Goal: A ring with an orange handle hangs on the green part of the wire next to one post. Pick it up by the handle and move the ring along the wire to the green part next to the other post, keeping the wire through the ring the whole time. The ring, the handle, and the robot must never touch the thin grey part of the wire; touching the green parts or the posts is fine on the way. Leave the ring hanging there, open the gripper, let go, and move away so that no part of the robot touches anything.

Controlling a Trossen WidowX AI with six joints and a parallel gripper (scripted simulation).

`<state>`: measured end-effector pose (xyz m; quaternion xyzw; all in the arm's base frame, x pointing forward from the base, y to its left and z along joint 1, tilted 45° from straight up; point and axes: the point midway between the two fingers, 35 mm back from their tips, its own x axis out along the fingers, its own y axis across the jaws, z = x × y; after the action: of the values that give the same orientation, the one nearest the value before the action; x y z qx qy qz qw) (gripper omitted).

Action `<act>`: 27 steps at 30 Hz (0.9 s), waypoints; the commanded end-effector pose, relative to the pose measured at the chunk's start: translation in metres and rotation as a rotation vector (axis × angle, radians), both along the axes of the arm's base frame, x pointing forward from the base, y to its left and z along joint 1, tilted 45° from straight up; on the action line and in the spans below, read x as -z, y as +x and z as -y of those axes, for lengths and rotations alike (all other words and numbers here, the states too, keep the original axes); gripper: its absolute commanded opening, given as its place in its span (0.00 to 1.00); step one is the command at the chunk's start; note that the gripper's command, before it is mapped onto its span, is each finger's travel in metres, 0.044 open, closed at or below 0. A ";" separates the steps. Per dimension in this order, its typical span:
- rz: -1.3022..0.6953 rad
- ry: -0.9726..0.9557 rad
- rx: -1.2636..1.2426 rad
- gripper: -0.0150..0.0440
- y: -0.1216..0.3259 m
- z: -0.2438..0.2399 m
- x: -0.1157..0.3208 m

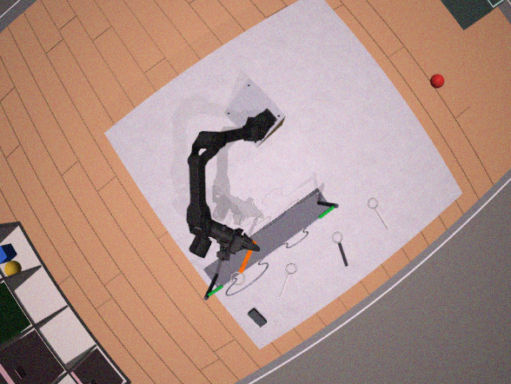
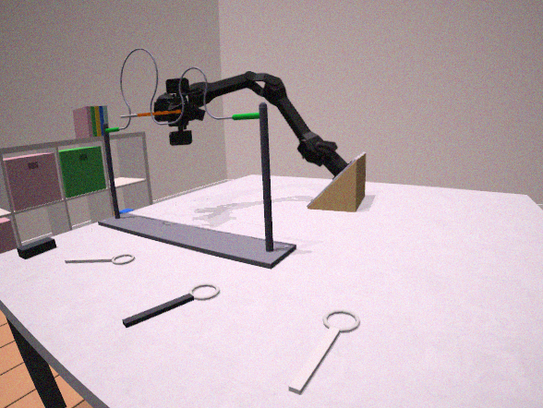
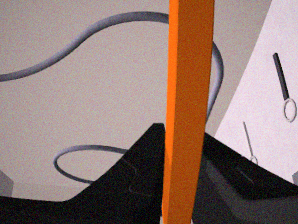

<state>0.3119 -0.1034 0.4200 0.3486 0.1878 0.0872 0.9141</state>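
Claw: pinching the orange handle at the gripper, its fingers on either side.
Handle: a straight bar, likely light and stiff; best gripped, as here, toward the end away from the ring.
Ring: beyond the claw at the handle's far end, by the tall loop of the grey wire; threading unclear.
Far post: near the ring.
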 end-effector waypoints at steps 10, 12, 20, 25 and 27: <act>0.013 0.068 -0.011 0.00 -0.003 -0.011 -0.013; 0.013 0.081 -0.011 0.00 -0.003 -0.012 -0.014; 0.012 0.124 -0.014 0.00 -0.003 -0.016 -0.019; 0.012 0.150 -0.015 0.00 -0.003 -0.019 -0.022; 0.011 0.161 -0.016 0.00 -0.004 -0.020 -0.023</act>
<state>0.3107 -0.0880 0.4362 0.4153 0.1826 0.1041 0.8851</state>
